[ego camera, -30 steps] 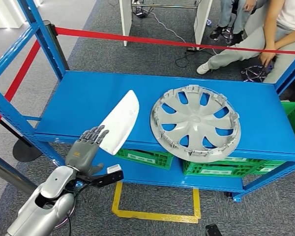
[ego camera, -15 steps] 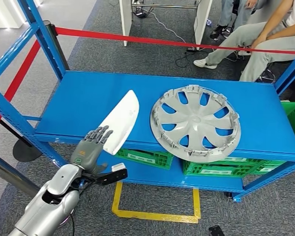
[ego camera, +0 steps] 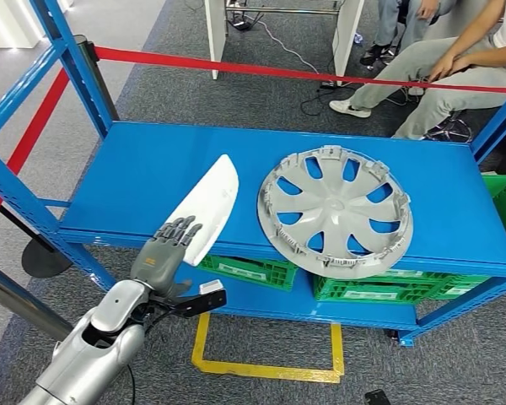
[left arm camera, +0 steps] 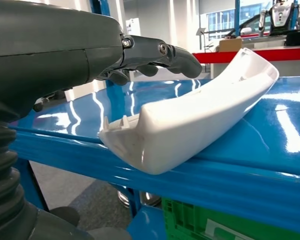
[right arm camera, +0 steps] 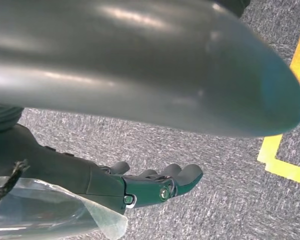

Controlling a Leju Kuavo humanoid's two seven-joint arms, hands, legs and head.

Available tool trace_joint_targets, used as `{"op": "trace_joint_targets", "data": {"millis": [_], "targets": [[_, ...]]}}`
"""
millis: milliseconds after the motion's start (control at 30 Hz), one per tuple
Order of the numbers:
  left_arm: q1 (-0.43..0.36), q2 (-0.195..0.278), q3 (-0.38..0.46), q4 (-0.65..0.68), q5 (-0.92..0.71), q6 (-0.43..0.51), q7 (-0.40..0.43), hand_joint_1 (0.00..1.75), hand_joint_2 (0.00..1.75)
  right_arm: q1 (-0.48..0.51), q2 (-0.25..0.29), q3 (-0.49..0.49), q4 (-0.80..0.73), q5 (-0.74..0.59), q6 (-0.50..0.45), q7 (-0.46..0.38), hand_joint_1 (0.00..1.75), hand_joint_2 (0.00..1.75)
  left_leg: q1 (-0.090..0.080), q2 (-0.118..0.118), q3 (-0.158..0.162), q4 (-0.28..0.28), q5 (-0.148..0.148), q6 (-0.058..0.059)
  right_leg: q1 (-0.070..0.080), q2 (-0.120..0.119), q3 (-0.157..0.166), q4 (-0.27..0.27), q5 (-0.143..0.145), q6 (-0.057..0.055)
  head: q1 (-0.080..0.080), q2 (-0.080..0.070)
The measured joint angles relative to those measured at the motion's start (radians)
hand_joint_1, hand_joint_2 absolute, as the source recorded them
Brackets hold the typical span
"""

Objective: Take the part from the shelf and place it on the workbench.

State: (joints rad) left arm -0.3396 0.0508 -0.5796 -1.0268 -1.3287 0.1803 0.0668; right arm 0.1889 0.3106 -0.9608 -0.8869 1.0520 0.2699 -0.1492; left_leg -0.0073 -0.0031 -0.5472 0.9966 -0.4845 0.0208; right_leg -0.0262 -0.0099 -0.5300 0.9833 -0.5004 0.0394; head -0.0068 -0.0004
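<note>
Blue shelving (ego camera: 142, 169) carries a silver hubcap (ego camera: 335, 209) beside the white curved part (ego camera: 207, 208), whose near end overhangs the front edge. Just before that end, the left hand (ego camera: 164, 253) hovers, fingers spread, holding nothing. Over grey carpet, the right hand (right arm camera: 156, 182) hangs empty, fingers loosely extended.

The head view looks steeply down on the glossy blue metal shelf (ego camera: 136, 177); the left wrist view skims its front edge closely; the right wrist view faces grey carpet (right arm camera: 231, 170).
</note>
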Motion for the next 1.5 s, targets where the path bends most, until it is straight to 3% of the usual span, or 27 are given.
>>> {"op": "trace_joint_targets", "data": {"millis": [300, 900, 967, 1133, 1500], "targets": [[-0.003, -0.004, -0.003, 0.005, -0.002, 0.003, -0.003, 0.0, 1.75, 0.003, 0.003, -0.008, -0.012, 0.005, 0.009, -0.001, 0.0, 0.0, 0.0, 0.0, 0.0, 0.0, 0.0, 0.0, 0.0, 0.0, 0.0, 0.0, 0.0, 0.0, 0.0, 0.0], [-0.061, -0.036, -0.039, 0.031, -0.009, -0.01, -0.013, 0.0, 1.75, -0.028, 0.009, -0.13, -0.03, 0.095, 0.039, -0.081, 0.0, 0.0, 0.0, 0.0, 0.0, 0.0, 0.0, 0.0, 0.0, 0.0, 0.0, 0.0, 0.0, 0.0, 0.0, 0.0], [-0.063, -0.036, -0.044, 0.031, -0.009, -0.015, -0.01, 0.06, 1.75, -0.033, 0.009, -0.142, -0.029, 0.104, 0.038, -0.087, 0.0, 0.0, 0.0, 0.0, 0.0, 0.0, 0.0, 0.0, 0.0, 0.0, 0.0, 0.0, 0.0, 0.0, 0.0, 0.0], [-0.064, -0.035, -0.05, 0.031, -0.01, -0.021, -0.007, 0.52, 1.75, -0.037, 0.009, -0.164, -0.029, 0.119, 0.039, -0.097, 0.0, 0.0, 0.0, 0.0, 0.0, 0.0, 0.0, 0.0, 0.0, 0.0, 0.0, 0.0, 0.0, 0.0, 0.0, 0.0], [-0.064, -0.034, -0.056, 0.028, 0.006, -0.03, 0.014, 0.46, 1.75, -0.066, 0.008, -0.218, -0.019, 0.195, 0.043, -0.133, 0.0, 0.0, 0.0, 0.0, 0.0, 0.0, 0.0, 0.0, 0.0, 0.0, 0.0, 0.0, 0.0, 0.0, 0.0, 0.0]]}}
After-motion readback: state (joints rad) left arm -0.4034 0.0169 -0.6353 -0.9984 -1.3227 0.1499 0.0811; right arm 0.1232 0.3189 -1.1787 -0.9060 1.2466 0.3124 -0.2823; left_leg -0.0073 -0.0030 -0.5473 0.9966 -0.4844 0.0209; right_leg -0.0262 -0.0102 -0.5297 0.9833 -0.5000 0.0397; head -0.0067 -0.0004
